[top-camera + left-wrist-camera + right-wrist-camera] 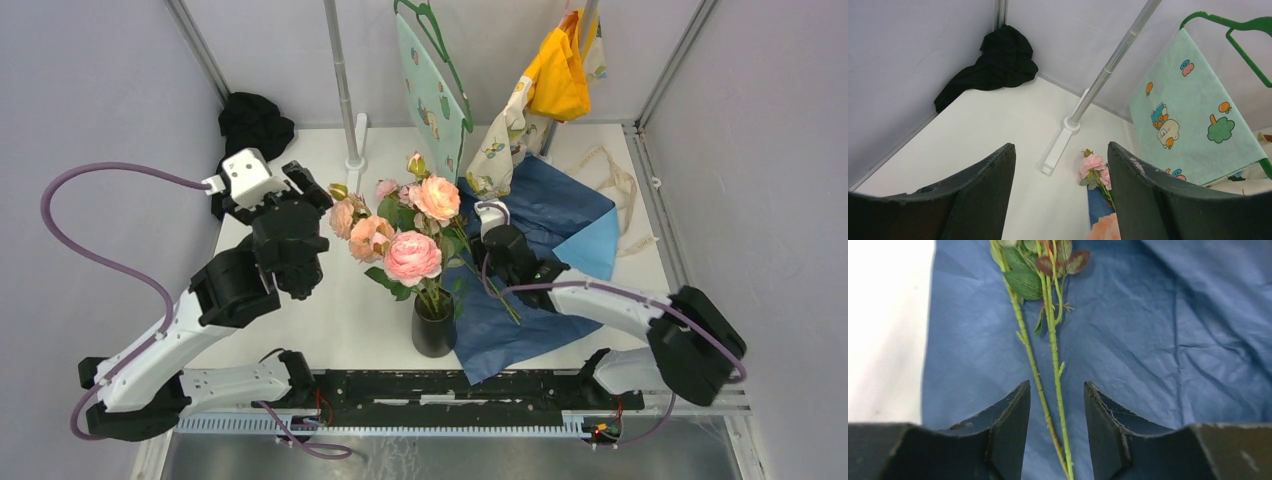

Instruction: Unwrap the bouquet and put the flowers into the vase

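Your right gripper (1057, 387), open, straddles thin green stems (1053, 350); snagging dark-blue paper (1158, 340) could tip the black vase (433, 330) at seven o'clock.

vase (433, 328): black, standing upright near table's front edge | roses (412, 256): pink, several sitting in vase | stems (1054, 350): two lying loose on spread-out blue paper (560, 215)

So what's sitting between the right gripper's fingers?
Two thin green stems, lying on the dark-blue paper, pass between the open fingers of the right gripper; the right wrist view shows it.
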`<state>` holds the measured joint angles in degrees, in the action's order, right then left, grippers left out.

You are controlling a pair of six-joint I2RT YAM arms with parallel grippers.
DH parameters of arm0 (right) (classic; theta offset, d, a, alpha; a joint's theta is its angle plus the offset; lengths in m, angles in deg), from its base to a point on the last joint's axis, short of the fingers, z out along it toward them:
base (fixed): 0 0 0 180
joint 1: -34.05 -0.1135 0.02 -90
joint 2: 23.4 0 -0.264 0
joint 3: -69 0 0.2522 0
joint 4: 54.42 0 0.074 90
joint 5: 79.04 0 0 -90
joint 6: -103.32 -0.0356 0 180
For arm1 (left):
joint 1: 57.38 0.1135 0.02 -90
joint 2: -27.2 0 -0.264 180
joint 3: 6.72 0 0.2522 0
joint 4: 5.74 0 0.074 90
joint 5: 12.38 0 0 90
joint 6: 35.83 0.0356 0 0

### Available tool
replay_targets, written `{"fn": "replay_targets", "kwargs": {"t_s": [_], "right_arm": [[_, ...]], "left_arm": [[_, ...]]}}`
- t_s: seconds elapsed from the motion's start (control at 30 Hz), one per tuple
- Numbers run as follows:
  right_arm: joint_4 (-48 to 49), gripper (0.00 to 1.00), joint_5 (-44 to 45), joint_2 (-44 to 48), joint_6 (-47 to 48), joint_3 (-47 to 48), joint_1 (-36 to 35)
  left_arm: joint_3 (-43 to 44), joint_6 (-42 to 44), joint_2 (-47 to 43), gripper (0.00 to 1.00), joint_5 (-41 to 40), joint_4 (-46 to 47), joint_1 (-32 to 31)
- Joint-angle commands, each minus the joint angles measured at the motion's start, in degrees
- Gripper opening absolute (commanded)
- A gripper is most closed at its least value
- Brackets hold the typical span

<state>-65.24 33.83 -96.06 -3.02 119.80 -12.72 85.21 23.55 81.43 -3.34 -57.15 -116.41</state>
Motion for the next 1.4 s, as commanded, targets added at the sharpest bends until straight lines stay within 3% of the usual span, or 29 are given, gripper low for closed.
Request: {"fn": "replay_targets", "kwargs": {"t_s": [0.0, 0.43, 0.77, 0.97, 1.2, 1.37], "right_arm": [[5.8, 0.47, -13.9, -9.4, -0.1, 5.3, 6.3], [2.7, 0.45, -20.9, -29.0, 2.7, 24.1, 10.8], [2.0, 0.45, -18.5, -36.8, 3.9, 28.5, 13.1], [1.4, 0.39, -19.7, -39.8, 4.5, 30.4, 13.4], [1.4, 0.13, -21.2, -40.2, 4.9, 30.8, 13.4], [0.9, 0.0, -19.9, -35.9, 4.8, 27.6, 13.4]], "left_arm": [[0.7, -2.7, -2.4, 0.74, -3.4, 0.9, -0.4], [0.6, -1.9, -2.6, 0.75, -4.8, 1.0, -0.4], [0.3, -1.5, -3.9, 0.75, -5.1, 0.9, -0.3], [0.2, -1.6, -3.6, 0.75, -5.0, 0.9, -0.4], [0.0, -1.5, -4.1, 0.75, -5.0, 0.8, -0.4], [-0.3, -1.6, -4.6, 0.75, -5.0, 0.7, -0.3]]}}
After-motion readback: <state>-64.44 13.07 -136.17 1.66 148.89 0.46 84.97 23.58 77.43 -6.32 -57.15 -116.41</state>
